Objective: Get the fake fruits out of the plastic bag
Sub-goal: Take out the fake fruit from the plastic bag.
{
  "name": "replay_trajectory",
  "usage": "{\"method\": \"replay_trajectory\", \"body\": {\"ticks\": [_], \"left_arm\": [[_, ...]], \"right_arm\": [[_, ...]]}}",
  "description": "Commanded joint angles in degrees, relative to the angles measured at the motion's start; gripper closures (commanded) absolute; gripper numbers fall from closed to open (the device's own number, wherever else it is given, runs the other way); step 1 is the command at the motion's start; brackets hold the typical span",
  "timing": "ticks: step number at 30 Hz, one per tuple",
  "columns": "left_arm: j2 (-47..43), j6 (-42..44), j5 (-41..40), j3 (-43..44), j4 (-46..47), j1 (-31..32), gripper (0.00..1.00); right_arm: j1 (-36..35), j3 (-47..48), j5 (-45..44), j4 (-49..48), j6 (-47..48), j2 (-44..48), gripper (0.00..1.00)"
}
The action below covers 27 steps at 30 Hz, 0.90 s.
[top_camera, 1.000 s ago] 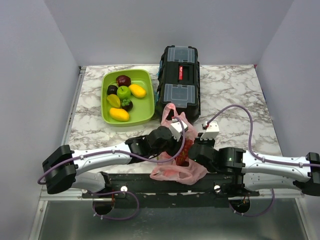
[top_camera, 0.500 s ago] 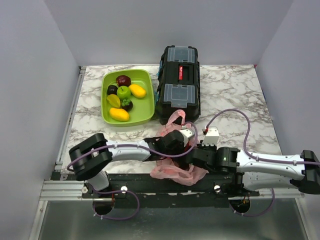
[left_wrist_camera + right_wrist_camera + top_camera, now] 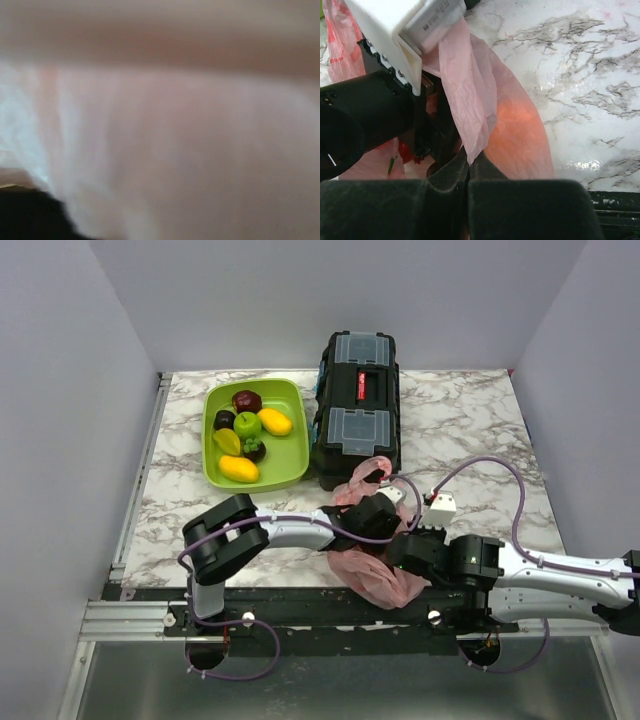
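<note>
The pink plastic bag point(image 3: 385, 580) lies crumpled near the table's front edge, in front of the toolbox. My left gripper point(image 3: 385, 520) is pushed into the bag's mouth. Its fingers are hidden, and the left wrist view shows only blurred pink film point(image 3: 175, 140). My right gripper point(image 3: 408, 548) is shut on a fold of the bag's film point(image 3: 470, 75), pinched between the jaws point(image 3: 469, 162). An orange fruit point(image 3: 517, 130) glows through the film just right of the jaws. A small red shape point(image 3: 405, 152) shows inside at the left. The other fruits are hidden.
A black toolbox point(image 3: 357, 405) stands right behind the bag. A lime-green tray point(image 3: 280, 455) with several fruits sits at the back left. The left arm's white wrist camera point(image 3: 405, 25) hangs close above my right gripper. The table's front edge is just below the bag.
The left arm has stretched right and gone deeper into the bag. The bag and my right gripper have shifted right, toward the front edge.
</note>
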<state>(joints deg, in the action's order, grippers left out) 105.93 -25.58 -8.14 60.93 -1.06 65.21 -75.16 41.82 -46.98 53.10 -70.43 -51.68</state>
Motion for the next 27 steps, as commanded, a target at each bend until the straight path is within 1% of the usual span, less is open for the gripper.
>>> {"method": "replay_trajectory", "body": {"ticks": [1,3,7,10,14,20,22,27], "left_arm": [[-1.3,-0.9,-4.3,-1.8,-4.1,-0.7,0.54],[-3.8,-0.2,-3.8,-3.5,-3.2,-0.7,0.66],[-11.1,2.4,-1.2,-7.6,-1.0,-0.6,0.8],[-16.6,4.3,1.7,-9.4,-0.9,-0.7,0.86],[-23.2,5.6,4.7,-12.3,0.6,-0.8,0.89],[-30.2,6.4,8.1,-14.0,-0.2,-1.0,0.9],[-32.7,7.1,10.6,-14.9,-0.5,-1.2,0.9],[-40.6,8.4,12.1,-17.6,-2.4,-2.0,0.9]], "right_arm": [[-0.2,1.0,-2.6,-0.8,-0.3,-1.4,0.99],[-0.2,1.0,-2.6,-0.9,-1.0,-2.4,0.99],[-0.2,0.4,-3.1,-1.2,-1.9,-3.8,0.99],[-0.2,0.0,-3.7,-1.5,-2.4,-4.5,0.99],[-0.2,-0.2,-4.2,-2.3,-2.3,-5.0,0.99],[-0.2,-1.0,-4.1,-3.4,-2.4,-6.5,0.99],[-0.2,-0.8,-4.9,-3.2,-2.7,-6.7,0.99],[-0.2,0.5,-8.7,-2.9,-2.4,-6.6,0.99]]}}
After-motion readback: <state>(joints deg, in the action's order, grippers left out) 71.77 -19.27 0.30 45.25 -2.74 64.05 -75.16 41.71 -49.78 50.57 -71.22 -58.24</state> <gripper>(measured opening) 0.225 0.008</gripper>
